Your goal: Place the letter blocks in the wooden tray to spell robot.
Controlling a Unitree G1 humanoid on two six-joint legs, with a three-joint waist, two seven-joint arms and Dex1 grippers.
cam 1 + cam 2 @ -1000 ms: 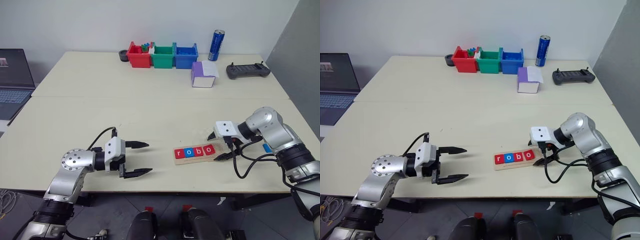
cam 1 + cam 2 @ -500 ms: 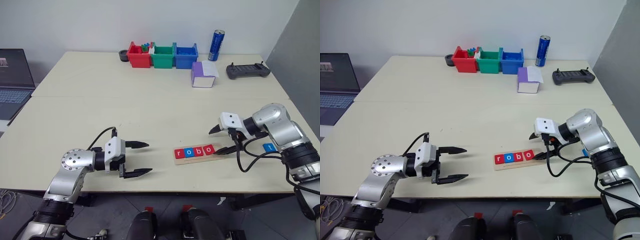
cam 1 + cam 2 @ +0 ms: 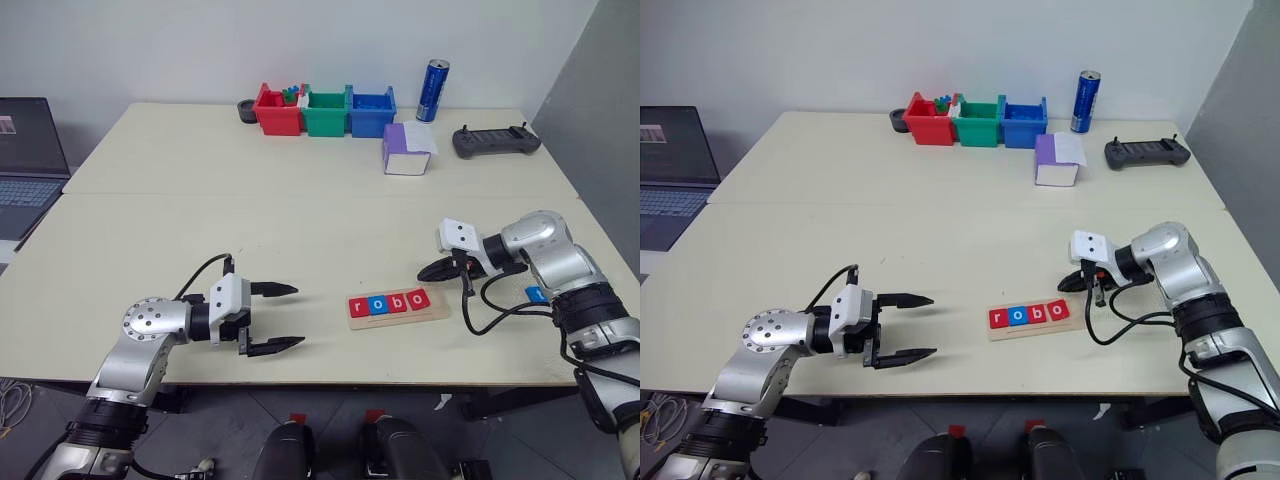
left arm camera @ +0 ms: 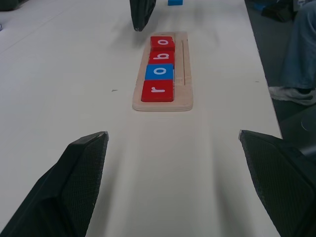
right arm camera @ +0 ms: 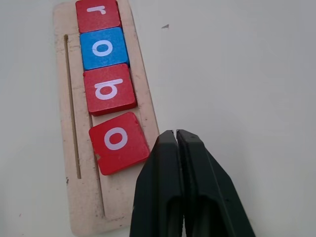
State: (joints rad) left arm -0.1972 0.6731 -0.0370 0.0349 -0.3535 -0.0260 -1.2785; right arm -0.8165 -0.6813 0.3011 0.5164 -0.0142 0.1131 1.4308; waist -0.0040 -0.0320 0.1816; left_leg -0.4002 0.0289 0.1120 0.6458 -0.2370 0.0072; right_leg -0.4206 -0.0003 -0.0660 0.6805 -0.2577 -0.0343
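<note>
wooden tray sits near the front edge of the table, right of centre. Four letter blocks in it, left to right: red r, blue o, red b, red o. The last o sits slightly skewed in the right wrist view, and the tray's right end slot is bare. Fifth block, blue t, lies flat on the table well right of the tray, partly behind the right arm

right gripper fingers clenched together, holding nothing, hovering just right of and beyond the tray's right end, tips pointing left and down

left gripper jaws spread wide, nothing between them, hanging near the front edge well left of the tray, pointing right toward it

far side: red, green, blue bins, blue can, purple box, black controller; laptop at far left
</note>
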